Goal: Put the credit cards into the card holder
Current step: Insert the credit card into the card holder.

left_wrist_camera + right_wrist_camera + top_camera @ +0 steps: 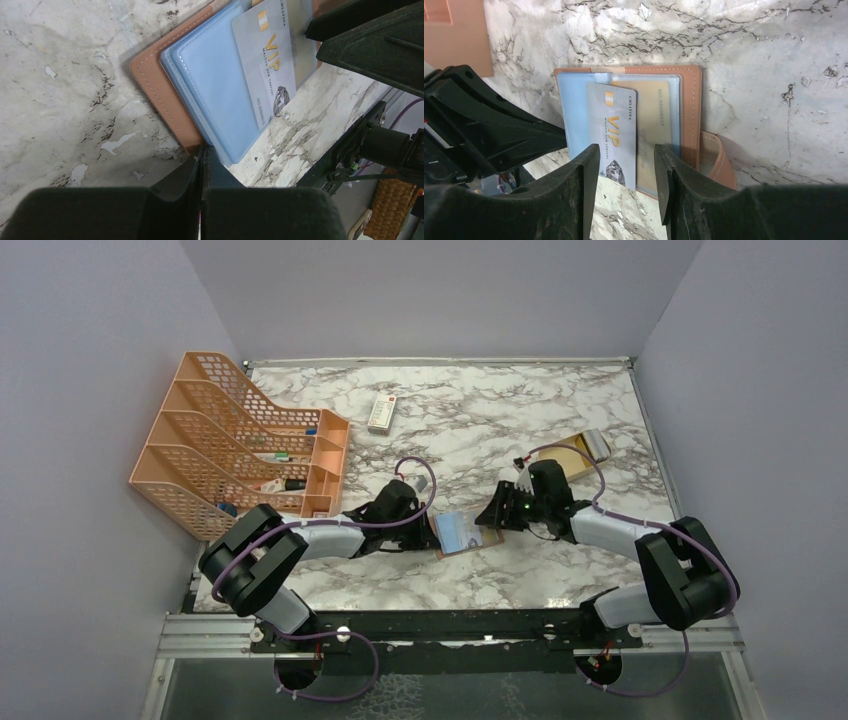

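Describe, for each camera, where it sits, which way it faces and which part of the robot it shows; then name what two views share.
Top external: above and behind the bases, facing down on the marble table; both arms show whole.
Left wrist: on the left arm, facing along its shut left hand to the card holder corner.
Right wrist: on the right arm, facing down past its open right hand onto the silver VIP card.
Shared: both wrist views show that card and the card holder.
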